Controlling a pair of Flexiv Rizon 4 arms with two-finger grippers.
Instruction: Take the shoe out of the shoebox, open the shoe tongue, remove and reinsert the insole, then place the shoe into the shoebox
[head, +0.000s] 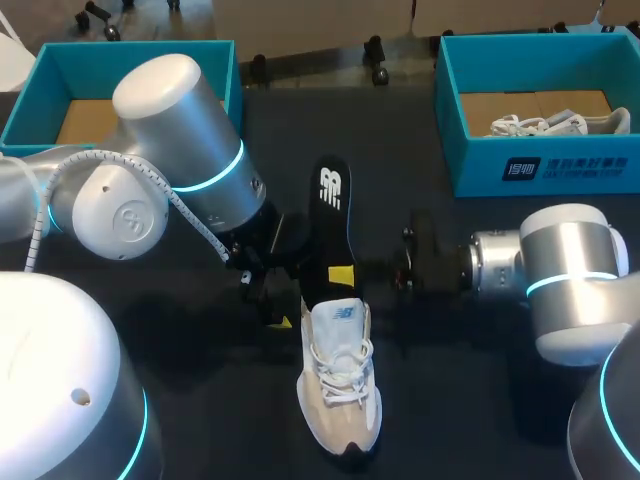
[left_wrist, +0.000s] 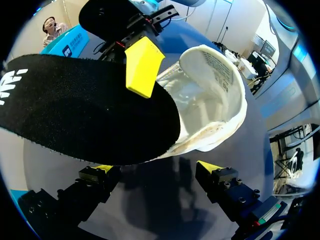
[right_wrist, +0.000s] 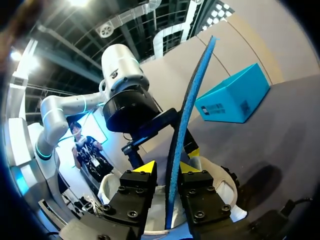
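"One shoe (head: 340, 385) — white, laced, in the middle of the table (head: 460, 400). Pointing which way?"
"Toe toward the robot, heel away. A black insole (head: 330, 215), blue underneath, sticks out past the heel, lengthwise."
"Fingers?"
"The right gripper (right_wrist: 167, 167) pinches the insole — the left gripper (left_wrist: 157, 170) gapes by the heel."
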